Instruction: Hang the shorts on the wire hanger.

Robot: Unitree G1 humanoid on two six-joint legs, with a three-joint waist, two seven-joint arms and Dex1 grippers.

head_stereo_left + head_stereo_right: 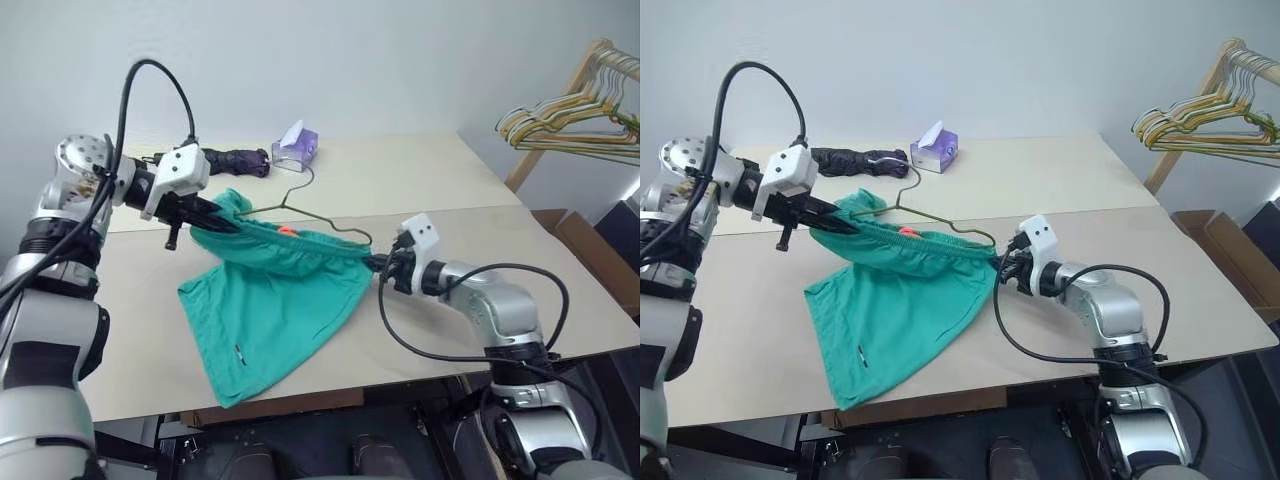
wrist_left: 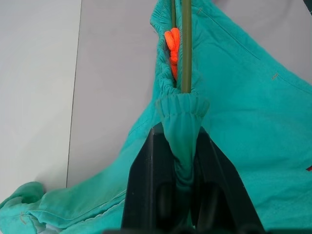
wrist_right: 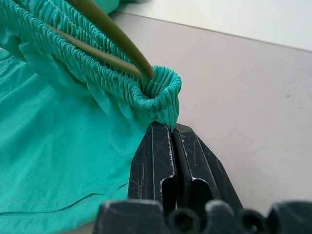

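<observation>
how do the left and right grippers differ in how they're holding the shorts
The left gripper has a fold of the shorts waistband running down between its fingers; the right gripper pinches only the waistband's end at its fingertips. The left sits higher above the table; the right is lower, nearer it. Both are shut on the waistband, stretched along the wire hanger.

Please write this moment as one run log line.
left gripper: shut on waistband end of teal-green fabric shorts | right gripper: shut on other end | thin greyish-gold wire hanger: inside waistband | legs: on table

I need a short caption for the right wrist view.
Right end effector shut on the shorts waistband corner, wire hanger inside.
</observation>
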